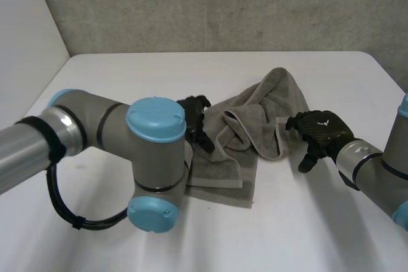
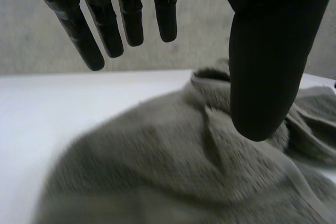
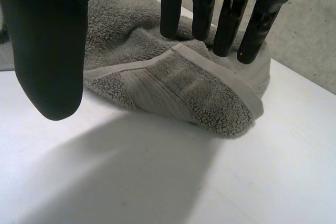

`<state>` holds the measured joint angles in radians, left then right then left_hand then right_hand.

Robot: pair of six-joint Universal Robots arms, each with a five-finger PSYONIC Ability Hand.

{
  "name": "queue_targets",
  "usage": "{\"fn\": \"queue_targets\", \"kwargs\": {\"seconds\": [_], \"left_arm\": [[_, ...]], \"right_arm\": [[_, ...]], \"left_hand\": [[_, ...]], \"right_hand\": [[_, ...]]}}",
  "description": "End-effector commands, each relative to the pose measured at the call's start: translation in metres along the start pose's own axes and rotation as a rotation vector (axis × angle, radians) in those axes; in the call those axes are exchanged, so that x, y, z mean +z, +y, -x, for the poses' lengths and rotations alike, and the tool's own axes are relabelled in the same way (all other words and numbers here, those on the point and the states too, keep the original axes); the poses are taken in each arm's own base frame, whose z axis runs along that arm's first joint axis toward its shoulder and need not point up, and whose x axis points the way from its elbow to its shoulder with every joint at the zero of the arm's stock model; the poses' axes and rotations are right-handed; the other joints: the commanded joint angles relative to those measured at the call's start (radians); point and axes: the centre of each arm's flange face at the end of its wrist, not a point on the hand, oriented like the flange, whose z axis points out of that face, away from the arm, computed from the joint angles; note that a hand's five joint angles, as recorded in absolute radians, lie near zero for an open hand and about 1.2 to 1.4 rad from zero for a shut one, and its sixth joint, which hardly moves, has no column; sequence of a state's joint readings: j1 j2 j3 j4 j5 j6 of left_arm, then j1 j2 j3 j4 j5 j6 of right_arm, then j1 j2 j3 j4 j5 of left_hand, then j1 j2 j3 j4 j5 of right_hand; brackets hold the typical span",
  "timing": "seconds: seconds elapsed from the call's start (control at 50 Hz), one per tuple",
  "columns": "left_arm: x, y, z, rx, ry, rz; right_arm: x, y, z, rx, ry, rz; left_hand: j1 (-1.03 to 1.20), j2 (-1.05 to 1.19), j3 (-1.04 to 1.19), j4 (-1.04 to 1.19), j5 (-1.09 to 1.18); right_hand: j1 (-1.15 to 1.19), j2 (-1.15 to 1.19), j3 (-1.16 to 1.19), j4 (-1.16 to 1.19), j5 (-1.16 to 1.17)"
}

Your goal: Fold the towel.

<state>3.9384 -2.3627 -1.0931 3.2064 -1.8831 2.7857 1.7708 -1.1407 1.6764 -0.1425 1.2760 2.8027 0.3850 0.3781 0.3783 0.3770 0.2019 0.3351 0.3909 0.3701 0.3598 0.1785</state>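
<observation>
The left arm's grey joint with its light-blue cap [image 1: 155,121] is covering much of the black left hand [image 1: 195,118] and the side of the crumpled grey terry towel [image 1: 255,119] nearest the left edge of the white table [image 1: 127,74]. The towel's folds are hiding some of its corners. Under the left hand's palm, its pile is showing blurred. The thumb of the black right hand [image 3: 50,51] is blocking part of its hem.

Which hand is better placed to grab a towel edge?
Probably right: the right hand is open, a banded edge of the towel at its fingertips; the left hand hangs open over rumpled cloth.
</observation>
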Motion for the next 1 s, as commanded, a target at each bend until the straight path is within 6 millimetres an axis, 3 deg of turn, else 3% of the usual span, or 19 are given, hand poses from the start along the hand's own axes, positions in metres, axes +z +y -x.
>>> {"fn": "queue_targets", "kwargs": {"seconds": [0.02, 0.18, 0.3, 0.32, 0.34, 0.36, 0.38, 0.52, 0.56, 0.58, 0.6, 0.62, 0.66, 0.68, 0.72, 0.8, 0.88, 1.0], "left_arm": [[0.006, 0.024, -0.002, -0.038, -0.010, 0.071], [0.017, 0.045, -0.002, -0.028, -0.013, 0.089], [0.021, 0.048, -0.003, -0.026, -0.008, 0.086], [0.021, 0.048, -0.003, -0.026, -0.007, 0.082], [0.022, 0.048, -0.003, -0.027, -0.003, 0.077], [0.022, 0.048, -0.003, -0.027, -0.003, 0.077], [0.023, 0.048, -0.004, -0.028, 0.001, 0.069], [0.017, 0.044, -0.010, -0.005, 0.019, 0.061], [0.006, 0.018, -0.014, 0.018, 0.029, 0.024], [0.006, 0.018, -0.014, 0.018, 0.029, 0.024], [-0.001, 0.001, -0.014, 0.031, 0.035, -0.001], [-0.001, 0.001, -0.014, 0.031, 0.035, -0.001], [-0.016, -0.035, -0.013, 0.072, 0.037, -0.061], [-0.016, -0.035, -0.013, 0.072, 0.037, -0.062], [-0.028, -0.067, -0.003, 0.122, 0.012, -0.114], [-0.043, -0.091, 0.006, 0.186, -0.003, -0.148], [-0.076, -0.111, 0.005, 0.331, 0.035, -0.133], [-0.107, -0.130, 0.003, 0.400, 0.074, -0.148]], "right_arm": [[0.000, 0.002, 0.001, 0.001, -0.001, 0.005], [0.000, 0.002, 0.001, 0.001, -0.002, 0.008], [-0.001, 0.003, 0.002, 0.001, -0.003, 0.011], [-0.001, 0.003, 0.002, 0.001, -0.003, 0.011], [-0.001, 0.003, 0.002, 0.001, -0.003, 0.011], [-0.001, 0.003, 0.001, 0.002, -0.001, 0.011], [-0.001, 0.003, 0.001, 0.001, -0.002, 0.010], [0.000, 0.001, -0.001, -0.002, 0.004, 0.004], [0.000, -0.002, -0.003, -0.004, 0.012, -0.005], [0.000, -0.005, -0.005, -0.005, 0.019, -0.015], [0.000, -0.005, -0.005, -0.005, 0.019, -0.015], [0.000, -0.008, -0.007, -0.007, 0.022, -0.025], [0.000, -0.015, -0.009, -0.011, 0.024, -0.043], [-0.001, -0.023, -0.012, -0.014, 0.029, -0.063], [-0.002, -0.031, -0.018, -0.017, 0.048, -0.087], [-0.005, -0.050, -0.040, -0.017, 0.097, -0.113], [-0.008, -0.062, -0.043, -0.008, 0.072, -0.099], [-0.009, -0.088, -0.038, 0.020, -0.095, -0.096]], "left_hand": [[0.104, 0.111, 0.111, 0.112, 0.112], [0.198, 0.205, 0.205, 0.206, 0.207], [0.237, 0.244, 0.243, 0.245, 0.245], [0.356, 0.363, 0.362, 0.364, 0.364], [0.621, 0.628, 0.628, 0.629, 0.630], [0.624, 0.631, 0.631, 0.632, 0.633], [1.002, 1.009, 1.009, 1.010, 1.011], [1.011, 1.018, 1.018, 1.019, 1.020], [1.011, 1.018, 1.018, 1.019, 1.020], [1.011, 1.018, 1.018, 1.019, 1.020], [1.011, 1.018, 1.018, 1.019, 1.020], [1.011, 1.018, 1.018, 1.019, 1.020], [1.011, 1.018, 1.018, 1.019, 1.020], [1.011, 1.018, 1.018, 1.019, 1.020], [1.011, 1.018, 1.018, 1.019, 1.020], [1.011, 1.018, 1.018, 1.019, 1.020], [1.011, 1.018, 1.018, 1.019, 1.020], [1.011, 1.018, 1.018, 1.019, 1.020]], "right_hand": [[0.017, -0.039, -0.018, -0.008, -0.001], [0.017, -0.039, -0.018, -0.008, -0.001], [0.017, -0.039, -0.018, -0.008, -0.001], [0.017, -0.039, -0.018, -0.008, -0.001], [0.017, -0.039, -0.018, -0.008, -0.001], [0.017, -0.039, -0.018, -0.008, -0.001], [0.017, -0.039, -0.018, -0.008, -0.001], [0.017, -0.039, -0.018, -0.008, -0.001], [0.017, -0.039, -0.018, -0.008, -0.001], [0.017, -0.039, -0.018, -0.008, -0.001], [0.017, -0.039, -0.018, -0.008, -0.001], [0.017, -0.039, -0.018, -0.008, -0.001], [0.017, -0.039, -0.018, -0.008, -0.001], [0.017, -0.039, -0.018, -0.008, -0.001], [0.017, -0.039, -0.018, -0.008, -0.001], [0.017, -0.039, -0.018, -0.008, -0.001], [0.017, -0.039, -0.018, -0.008, -0.001], [0.020, -0.036, -0.015, -0.005, 0.002]]}}
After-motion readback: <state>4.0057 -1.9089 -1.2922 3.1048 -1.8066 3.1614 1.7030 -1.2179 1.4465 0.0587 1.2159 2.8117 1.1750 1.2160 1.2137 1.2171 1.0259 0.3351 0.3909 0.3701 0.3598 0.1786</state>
